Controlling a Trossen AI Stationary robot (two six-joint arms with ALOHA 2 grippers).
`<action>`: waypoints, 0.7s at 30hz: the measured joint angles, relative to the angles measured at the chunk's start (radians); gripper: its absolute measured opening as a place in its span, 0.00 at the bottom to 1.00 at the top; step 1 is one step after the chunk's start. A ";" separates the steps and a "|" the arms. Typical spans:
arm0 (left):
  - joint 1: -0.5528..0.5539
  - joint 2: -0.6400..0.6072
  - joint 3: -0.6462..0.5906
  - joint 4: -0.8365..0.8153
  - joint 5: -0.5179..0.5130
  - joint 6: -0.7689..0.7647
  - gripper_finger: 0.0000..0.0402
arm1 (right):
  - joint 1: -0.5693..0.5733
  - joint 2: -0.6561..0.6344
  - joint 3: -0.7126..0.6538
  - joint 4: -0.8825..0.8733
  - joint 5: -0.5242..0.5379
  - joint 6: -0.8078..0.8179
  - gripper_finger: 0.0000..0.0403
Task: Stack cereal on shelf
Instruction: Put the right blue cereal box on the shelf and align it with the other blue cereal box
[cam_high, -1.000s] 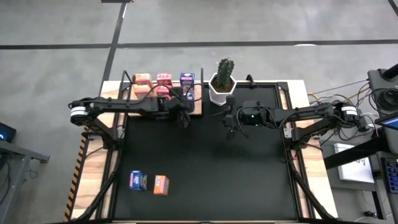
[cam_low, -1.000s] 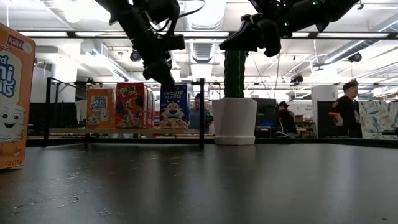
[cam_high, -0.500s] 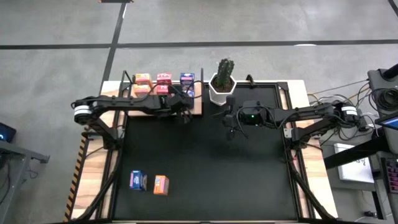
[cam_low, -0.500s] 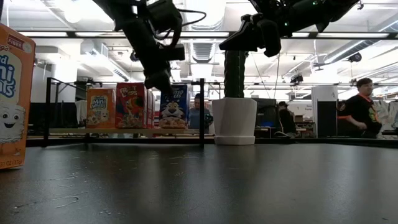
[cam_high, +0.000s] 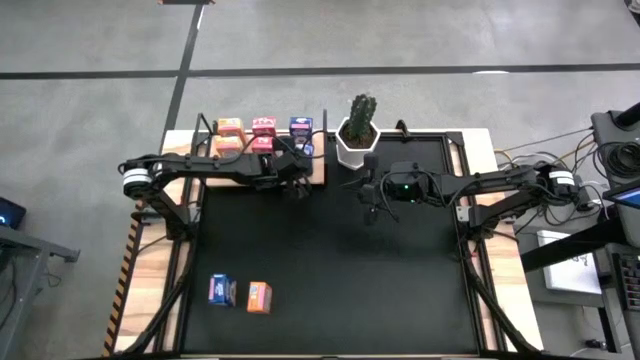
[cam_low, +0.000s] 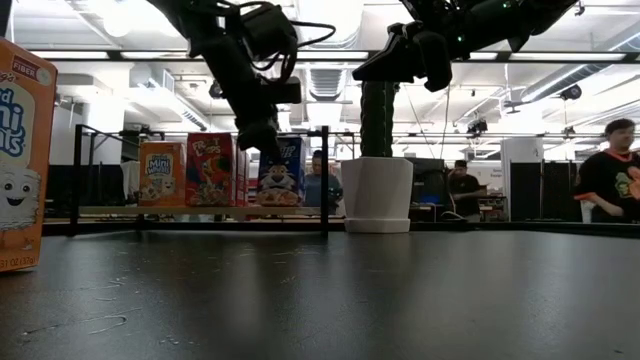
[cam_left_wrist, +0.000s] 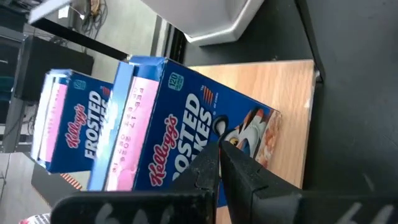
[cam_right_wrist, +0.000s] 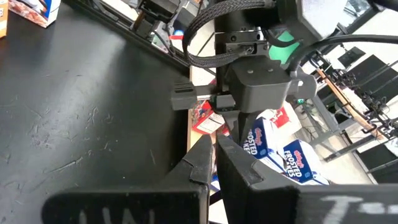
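- My left gripper (cam_high: 296, 187) hovers pinched tight, empty, at the shelf (cam_high: 318, 170) edge, right by the blue cereal boxes (cam_left_wrist: 186, 137).
- My right gripper (cam_high: 368, 205) (also closed) waits near the plant pot (cam_high: 356, 146).
- Two boxes (cam_high: 240, 293) sit on the mat's near side.

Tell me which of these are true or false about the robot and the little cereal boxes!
1. Two cereal boxes sit on the black mat, away from the shelf. True: a blue box and an orange box lie near the front.
2. The left end effector is wide open. False: it is shut, by the shelf.
3. The plant pot stands on the shelf. False: it stands beside it, on the mat.
4. The right end effector holds a cereal box. False: it is shut and holds nothing.
5. Blue Frosted Flakes boxes stand on the shelf. True.
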 joint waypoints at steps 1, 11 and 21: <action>0.000 0.000 0.000 0.007 0.000 -0.001 0.00 | 0.000 0.000 0.000 0.000 0.000 0.000 0.03; 0.001 0.000 0.000 0.006 0.001 -0.018 0.00 | 0.000 0.000 0.000 0.000 0.000 0.000 0.03; -0.001 0.000 0.000 -0.010 0.089 -0.066 0.00 | 0.000 0.000 0.000 0.000 0.000 0.000 0.03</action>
